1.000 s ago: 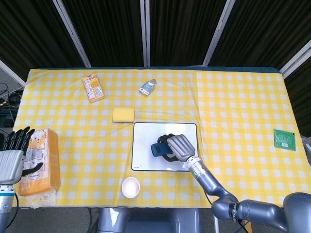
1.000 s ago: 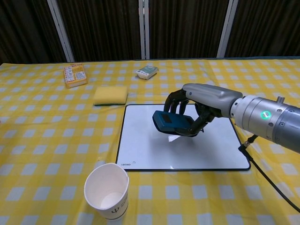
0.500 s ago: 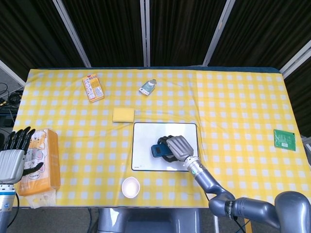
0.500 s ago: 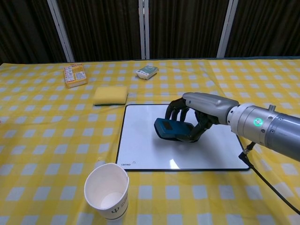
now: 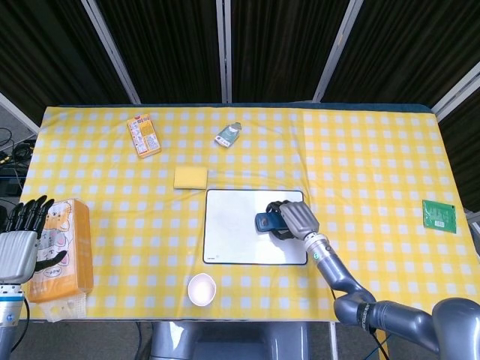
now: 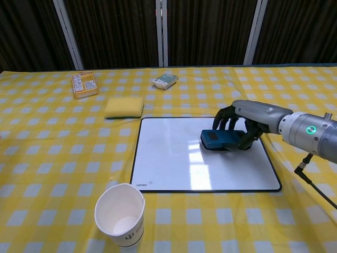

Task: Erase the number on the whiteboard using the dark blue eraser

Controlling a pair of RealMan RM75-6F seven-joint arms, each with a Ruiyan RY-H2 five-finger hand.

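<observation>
The white whiteboard [image 5: 232,236] [image 6: 174,163] lies near the table's front edge, and its visible surface shows no writing. My right hand [image 5: 295,218] [image 6: 245,122] grips the dark blue eraser [image 5: 266,222] [image 6: 221,139] over the board's right part, close to its far right corner. The eraser sits low on the board. My left hand [image 5: 19,244] hangs at the far left beside the table, fingers spread and holding nothing; the chest view does not show it.
A paper cup [image 5: 202,289] [image 6: 120,214] stands in front of the board's left corner. A yellow sponge [image 5: 190,178] [image 6: 124,107] lies behind the board. An orange tissue box [image 5: 61,247], an orange packet [image 5: 143,135], a small packet [image 5: 227,135] and a green packet are spread around.
My right hand has carried the eraser from the middle of the board to the right, toward its far right corner. The left hand has stayed still.
</observation>
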